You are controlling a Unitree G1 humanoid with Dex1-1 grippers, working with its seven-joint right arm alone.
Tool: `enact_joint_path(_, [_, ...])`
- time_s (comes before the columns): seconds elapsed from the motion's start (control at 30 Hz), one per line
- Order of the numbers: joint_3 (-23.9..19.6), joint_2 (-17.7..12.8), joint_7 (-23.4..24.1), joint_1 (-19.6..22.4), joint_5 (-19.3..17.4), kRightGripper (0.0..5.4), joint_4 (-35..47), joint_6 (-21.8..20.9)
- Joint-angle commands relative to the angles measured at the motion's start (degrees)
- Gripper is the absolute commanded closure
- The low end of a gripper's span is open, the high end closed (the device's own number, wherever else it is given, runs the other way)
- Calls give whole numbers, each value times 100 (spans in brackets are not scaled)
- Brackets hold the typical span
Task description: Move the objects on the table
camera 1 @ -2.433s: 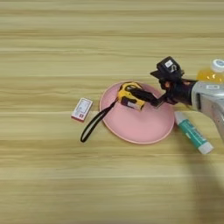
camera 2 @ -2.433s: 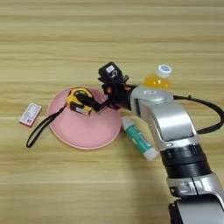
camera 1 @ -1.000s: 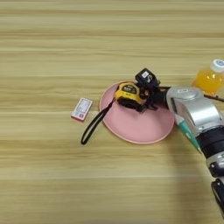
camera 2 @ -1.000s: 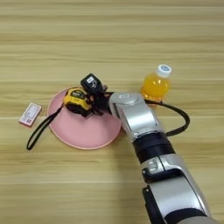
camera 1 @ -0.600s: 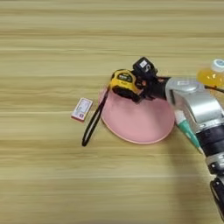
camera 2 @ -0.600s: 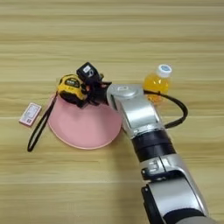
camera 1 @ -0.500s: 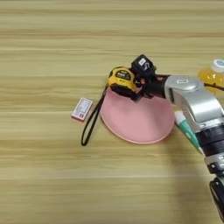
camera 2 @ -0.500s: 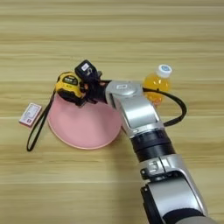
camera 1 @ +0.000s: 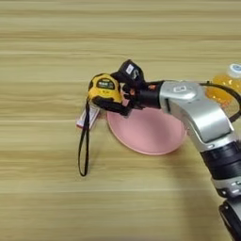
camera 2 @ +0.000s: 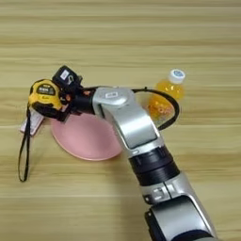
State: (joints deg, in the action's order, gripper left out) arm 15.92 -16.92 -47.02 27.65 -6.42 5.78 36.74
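Table (camera 1: pixel 47 37): wide light-brown top with wood-grain stripes, bare along the far side and along the left; that bare wood to the left of the plate looks like the safest place to set anything down
Right arm (camera 2: pixel 127 117): silver forearm reaching from the lower right across the plate toward the left; any lowering is best done slowly and straight down so the forearm does not sweep the bottle behind it
Plate (camera 1: pixel 150 134): round, pink, flat on the table with nothing resting in it; its left rim lies just under the carried load, so the load should clear that rim fully before descent
Bottle (camera 2: pixel 164 96): small orange juice bottle, upright, near the arm's far side and beside a black cable; not touched
Tape measure (camera 1: pixel 104 89): yellow-black body held off the plate at its left edge, tilted, above the table near the box
Right gripper (camera 1: pixel 121 96): black fingers clamped on the tape measure from its right side; grip should stay firm until the body rests on wood
Strap (camera 1: pixel 84 141): black loop hanging from the tape measure down onto the table; likely to drag and snag, so a gentle sideways move is wise
Box (camera 1: pixel 89 117): small red-white flat box just left of the plate, partly hidden under the tape measure and crossed by the strap; setting down on top of it is the main risk
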Motion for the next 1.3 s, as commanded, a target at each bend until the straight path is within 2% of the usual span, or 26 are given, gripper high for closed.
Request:
enact_joint_path(0.03, [113,-25,-109,376,-96,109,418,-259])
enact_joint_path(0.37, [632,-264,-963,229,-154,109,458,-650])
enact_joint_path(0.83, [1065,-416,-1726,261,-37,109,-61,-953])
enact_joint_path(1.3, [1668,-512,-2353,335,396,109,-578,-1144])
